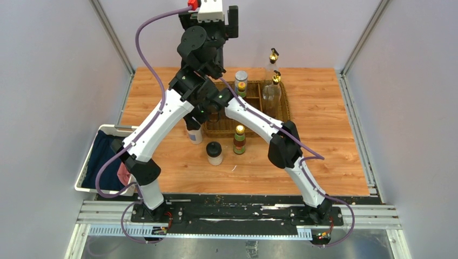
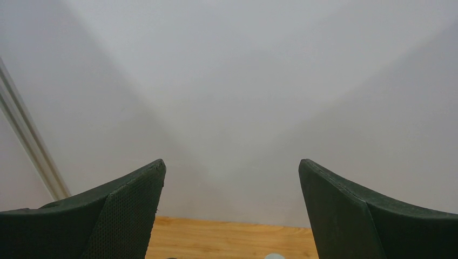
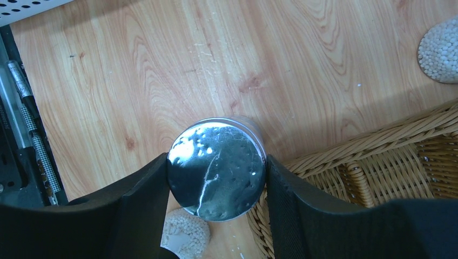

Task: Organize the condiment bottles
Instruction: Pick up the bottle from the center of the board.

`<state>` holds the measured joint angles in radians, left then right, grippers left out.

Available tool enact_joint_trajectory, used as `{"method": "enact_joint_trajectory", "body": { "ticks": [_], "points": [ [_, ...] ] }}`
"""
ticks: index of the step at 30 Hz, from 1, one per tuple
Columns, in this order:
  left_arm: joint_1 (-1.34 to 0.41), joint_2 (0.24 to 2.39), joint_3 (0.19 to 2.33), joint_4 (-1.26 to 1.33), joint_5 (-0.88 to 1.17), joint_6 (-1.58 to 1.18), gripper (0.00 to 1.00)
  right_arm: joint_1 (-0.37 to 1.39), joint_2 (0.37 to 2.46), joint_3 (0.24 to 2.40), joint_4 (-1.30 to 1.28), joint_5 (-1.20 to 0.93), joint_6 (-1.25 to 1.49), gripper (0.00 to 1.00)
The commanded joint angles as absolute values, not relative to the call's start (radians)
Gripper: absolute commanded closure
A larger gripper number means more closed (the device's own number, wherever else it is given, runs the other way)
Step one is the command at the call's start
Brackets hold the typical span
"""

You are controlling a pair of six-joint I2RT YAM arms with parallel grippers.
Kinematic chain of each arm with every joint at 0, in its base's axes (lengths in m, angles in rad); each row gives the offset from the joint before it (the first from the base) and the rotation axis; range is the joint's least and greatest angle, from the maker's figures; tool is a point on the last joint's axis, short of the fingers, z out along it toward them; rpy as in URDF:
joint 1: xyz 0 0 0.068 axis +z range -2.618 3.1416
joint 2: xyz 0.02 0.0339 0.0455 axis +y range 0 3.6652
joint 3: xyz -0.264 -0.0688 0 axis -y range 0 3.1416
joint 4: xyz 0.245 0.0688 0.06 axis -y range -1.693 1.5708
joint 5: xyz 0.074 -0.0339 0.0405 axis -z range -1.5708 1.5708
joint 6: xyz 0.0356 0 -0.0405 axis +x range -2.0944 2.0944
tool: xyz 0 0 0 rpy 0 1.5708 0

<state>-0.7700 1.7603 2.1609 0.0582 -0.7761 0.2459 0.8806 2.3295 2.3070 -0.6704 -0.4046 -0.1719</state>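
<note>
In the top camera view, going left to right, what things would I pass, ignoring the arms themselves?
white bin → black-lidded jar → sauce bottle → nearer gold-spouted cruet. Things hidden by the arms, or level with one of these, are left out.

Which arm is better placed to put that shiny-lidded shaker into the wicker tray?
Right. The right hand has a finger on each side of the silver-lidded shaker, standing beside the wicker tray. The left hand is open, empty and aimed at the wall.
</note>
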Motion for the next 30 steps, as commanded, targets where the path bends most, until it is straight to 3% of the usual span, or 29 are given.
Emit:
{"method": "enact_joint_trajectory", "body": {
  "ticks": [1,4,30],
  "points": [
    [-0.778,1.723,2.147,0.083,-0.771,0.232,0.00,0.870,2.356,2.334,-0.696,-0.402,-0.162,0.91],
    [-0.778,1.717,2.142,0.083,-0.765,0.226,0.00,0.869,2.348,2.339,-0.696,-0.400,-0.163,1.00],
    [-0.813,1.602,2.024,0.244,-0.681,0.248,0.00,0.845,2.229,2.398,-0.568,-0.360,-0.192,1.00]
  ]
}}
